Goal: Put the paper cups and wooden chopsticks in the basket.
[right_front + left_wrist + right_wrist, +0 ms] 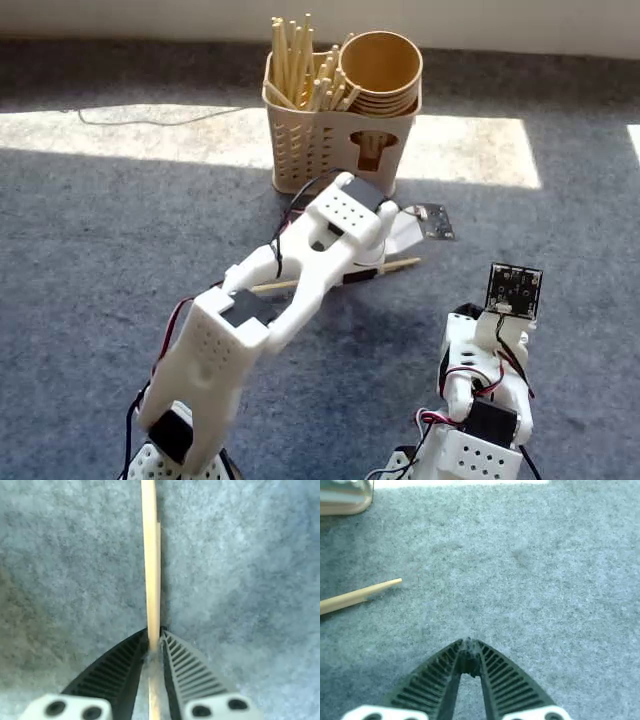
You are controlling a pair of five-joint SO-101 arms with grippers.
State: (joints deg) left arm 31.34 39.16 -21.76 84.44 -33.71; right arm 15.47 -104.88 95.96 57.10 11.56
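Over carpet (100, 250) near basket (320, 150): L fingers (120, 665) tight on chopstick (150, 570); R fingers (435, 675) together, tip to tip.

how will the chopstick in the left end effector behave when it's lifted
The chopstick is thin, straight wood, so probably stiff and very light. The left end effector pinches it with a long length sticking out, so it may pivot or slip.

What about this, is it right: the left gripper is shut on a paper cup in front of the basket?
No. The left wrist view shows the left gripper shut on a wooden chopstick instead. That chopstick is indeed in front of the basket.
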